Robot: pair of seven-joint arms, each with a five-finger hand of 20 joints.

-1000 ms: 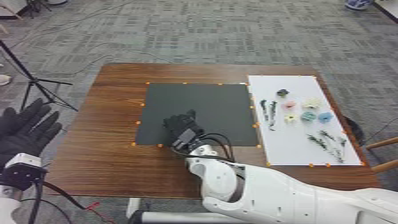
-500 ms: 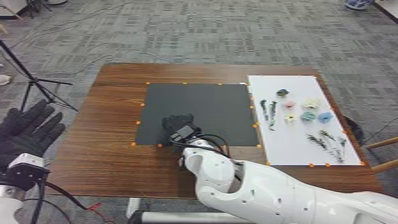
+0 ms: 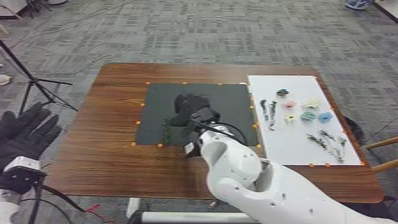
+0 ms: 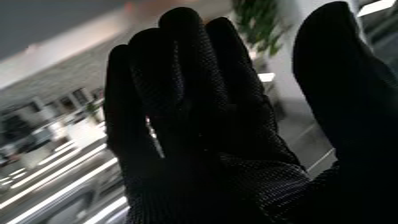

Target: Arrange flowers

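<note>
- A dark green sprig (image 3: 166, 131) lies on the black sheet (image 3: 222, 95), towards its near left corner.
- The right hand (image 3: 194, 106) is over the same sheet, to the right of the sprig and apart from it. In the wrist view its fingers (image 4: 191, 65) are straight and close together, clamped on nothing, with the thumb (image 4: 333, 65) well apart from them.
- Green leaves (image 4: 258, 22) show past the fingers in that view; I cannot tell which plant they belong to.
- The other flowers are on the white sheet (image 3: 293, 152), right of the black one: a dark flower head (image 3: 282, 92) at the far end, then a pink flower (image 3: 289, 104) and a cream flower (image 3: 311, 103), then a yellow flower (image 3: 290, 118), a teal flower (image 3: 308, 116) and a blue flower (image 3: 325, 117).
- Slim green sprigs (image 3: 273, 115) lie along that sheet's left side, thin branching sprigs (image 3: 336, 149) nearer its near right corner.
- The left hand (image 3: 25, 137) is off the table's left side, fingers stretched out, holding nothing.
- Orange markers (image 3: 138, 122) dot the edges of both sheets on the brown table (image 3: 107, 150).
</note>
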